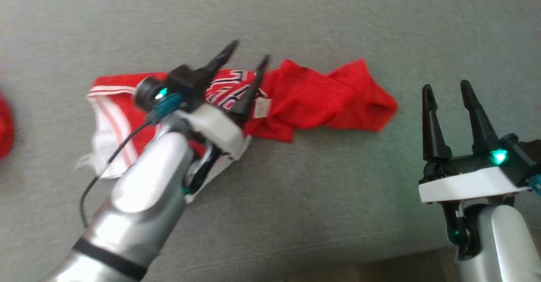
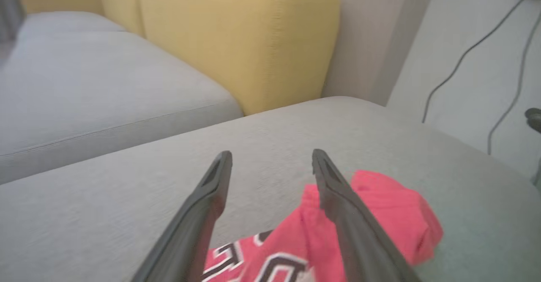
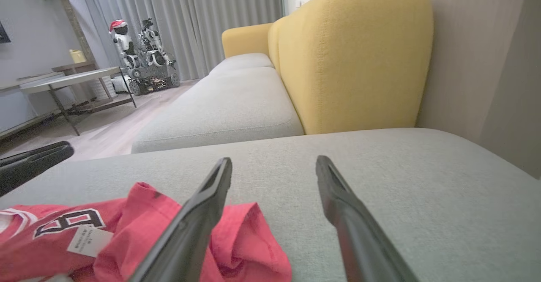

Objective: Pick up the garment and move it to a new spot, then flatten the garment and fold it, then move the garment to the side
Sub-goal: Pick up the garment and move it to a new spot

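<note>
Stretching under both my arms is the grey sofa seat (image 1: 296, 20), with a yellow backrest (image 3: 355, 53) rising behind it. On the seat lies the red garment (image 1: 321, 96), a jersey with white trim and black-and-white lettering, crumpled into a long band (bunched thickest at its right end). My left fingers (image 1: 255, 83) stand apart over the lettered middle of it with nothing between them; whether they touch the cloth I cannot tell. My right fingers (image 1: 429, 121) are spread just as wide, off beyond the garment's right end over bare seat, gripping nothing. Smallest of all, a white label (image 1: 263, 108) sits on the red cloth just beside my left fingers.
</note>
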Robot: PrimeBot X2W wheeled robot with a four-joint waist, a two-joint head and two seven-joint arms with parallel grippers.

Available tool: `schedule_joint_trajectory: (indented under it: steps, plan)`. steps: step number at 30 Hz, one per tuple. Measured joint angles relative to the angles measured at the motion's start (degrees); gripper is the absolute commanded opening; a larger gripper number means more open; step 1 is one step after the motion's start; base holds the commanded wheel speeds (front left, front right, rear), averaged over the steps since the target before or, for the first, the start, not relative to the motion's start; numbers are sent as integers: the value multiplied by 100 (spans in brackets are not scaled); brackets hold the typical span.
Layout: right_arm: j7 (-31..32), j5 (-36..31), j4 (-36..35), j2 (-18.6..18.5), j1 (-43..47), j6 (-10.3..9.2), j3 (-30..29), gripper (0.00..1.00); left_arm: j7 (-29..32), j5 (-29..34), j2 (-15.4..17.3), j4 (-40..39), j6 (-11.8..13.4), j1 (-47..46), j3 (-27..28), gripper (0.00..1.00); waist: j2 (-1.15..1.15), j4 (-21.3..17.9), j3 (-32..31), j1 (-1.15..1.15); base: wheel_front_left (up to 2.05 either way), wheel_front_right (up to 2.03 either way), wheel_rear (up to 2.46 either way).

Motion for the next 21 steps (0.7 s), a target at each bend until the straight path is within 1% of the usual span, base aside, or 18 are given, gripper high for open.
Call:
schedule_joint_trajectory:
  steps: [2,8,10,11,17,21]
  plan:
    - [71,-12,-2,-1,10,0,-30,100,-3,0,134,-123,123,211,181,100,0,182,-104,0,0,0,0]
    - [209,-107,-1,-1,84,0,-69,100,-25,-5,577,-620,538,957,993,100,0,651,-440,0,0,0,0]
    - [231,-108,3,-1,113,0,-85,100,-25,-4,689,-761,627,1250,1252,100,0,779,-556,0,0,0,0]
    - [281,-103,3,-2,167,0,-88,100,-25,-5,794,-882,706,1542,1458,100,0,889,-664,0,0,0,0]
    - [369,-109,5,-1,323,0,-110,100,-25,-8,1037,-1180,760,2331,1958,100,0,1117,-932,0,0,0,0]
    - [434,-151,11,-1,402,0,-135,100,-25,9,1143,-1433,750,2692,2049,100,0,1193,-1057,0,0,0,0]
